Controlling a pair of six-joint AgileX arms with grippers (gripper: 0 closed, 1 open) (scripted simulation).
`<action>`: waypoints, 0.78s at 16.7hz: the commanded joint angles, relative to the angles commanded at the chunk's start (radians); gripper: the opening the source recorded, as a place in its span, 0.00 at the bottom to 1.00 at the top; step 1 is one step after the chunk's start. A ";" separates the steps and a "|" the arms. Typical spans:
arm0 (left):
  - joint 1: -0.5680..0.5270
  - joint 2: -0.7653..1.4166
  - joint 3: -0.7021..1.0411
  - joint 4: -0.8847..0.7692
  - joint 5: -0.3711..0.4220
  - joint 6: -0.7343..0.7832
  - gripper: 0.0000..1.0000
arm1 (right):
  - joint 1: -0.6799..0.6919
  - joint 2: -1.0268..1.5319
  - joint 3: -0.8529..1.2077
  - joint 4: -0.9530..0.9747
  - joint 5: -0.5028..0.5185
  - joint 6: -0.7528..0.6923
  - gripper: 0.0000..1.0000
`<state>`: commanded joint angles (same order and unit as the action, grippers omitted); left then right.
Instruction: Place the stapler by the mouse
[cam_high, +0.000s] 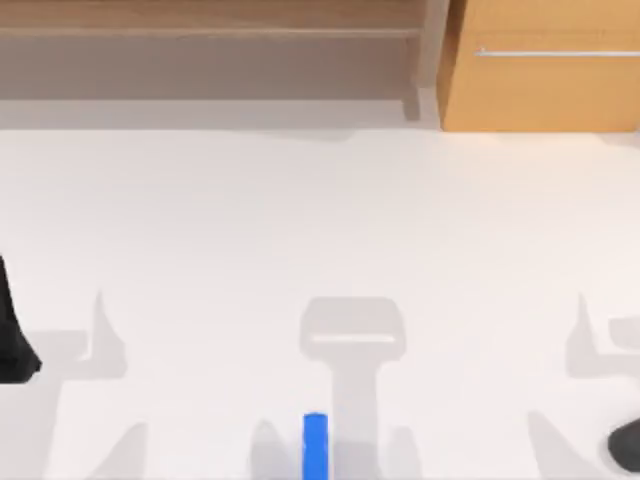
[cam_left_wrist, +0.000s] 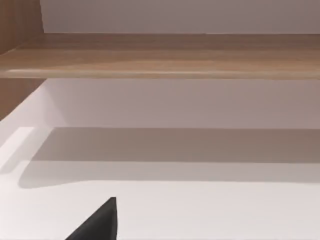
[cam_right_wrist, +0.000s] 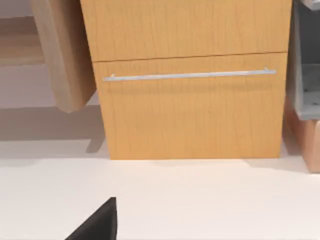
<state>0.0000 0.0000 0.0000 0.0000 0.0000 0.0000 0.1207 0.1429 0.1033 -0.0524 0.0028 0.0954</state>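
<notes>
Top view: stapler (cam_high: 315, 445) near front edge

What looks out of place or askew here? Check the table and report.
Nothing stands out. The small bright-blue bar stapler lies straight at the white table's near edge, and the dark rounded mouse sits at the right edge, well apart from it. The wooden drawer cabinet is shut. Nothing is spilled or damaged.
</notes>
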 joint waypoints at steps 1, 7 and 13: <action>0.000 0.000 0.000 0.000 0.000 0.000 1.00 | 0.033 0.042 0.030 -0.017 0.001 0.027 1.00; 0.000 0.000 0.000 0.000 0.000 0.000 1.00 | 0.232 0.307 0.228 -0.136 0.008 0.199 1.00; 0.000 0.000 0.000 0.000 0.000 0.000 1.00 | 0.408 0.560 0.405 -0.268 0.014 0.366 1.00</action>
<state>0.0000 0.0000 0.0000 0.0000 0.0000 0.0000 0.5290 0.7029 0.5083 -0.3208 0.0169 0.4612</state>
